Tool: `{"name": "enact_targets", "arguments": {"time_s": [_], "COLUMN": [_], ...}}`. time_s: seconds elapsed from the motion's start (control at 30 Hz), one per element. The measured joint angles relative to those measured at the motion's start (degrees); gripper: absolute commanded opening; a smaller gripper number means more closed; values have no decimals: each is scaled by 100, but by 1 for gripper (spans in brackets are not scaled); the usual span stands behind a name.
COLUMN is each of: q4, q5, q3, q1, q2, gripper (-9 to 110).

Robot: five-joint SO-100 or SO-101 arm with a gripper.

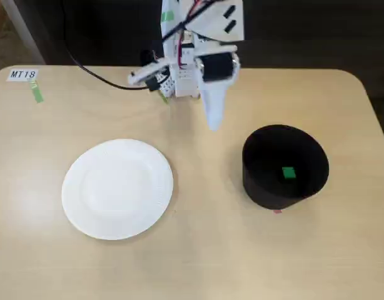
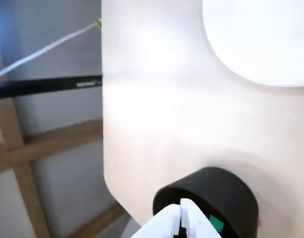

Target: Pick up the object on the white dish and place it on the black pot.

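Observation:
The tiny green cube (image 1: 288,172) lies inside the black pot (image 1: 284,166) at the right of the fixed view. In the wrist view the cube (image 2: 216,224) peeks out beside the white fingertips, within the pot (image 2: 226,198). The white dish (image 1: 117,188) sits bare at the left; its edge (image 2: 261,39) fills the upper right of the wrist view. My gripper (image 1: 212,122) hangs above the table, up and left of the pot, fingers together and holding nothing. In the wrist view the gripper (image 2: 181,218) shows shut at the bottom edge.
The arm's base (image 1: 179,81) stands at the table's far edge with a black cable (image 1: 95,75) trailing left. An "MT18" label (image 1: 23,74) and a green tape strip (image 1: 37,94) mark the far left corner. The table edge (image 2: 103,148) drops off at left in the wrist view.

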Motion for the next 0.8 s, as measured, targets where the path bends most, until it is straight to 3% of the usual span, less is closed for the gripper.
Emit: {"name": "enact_targets", "arguments": {"time_s": [0.43,0.8], "q4": [-853,-1072], "q5": [202,255], "q3": [4025,5950], "q1": [255,246], "q2": [3349,5062], "gripper": [0,0]}}
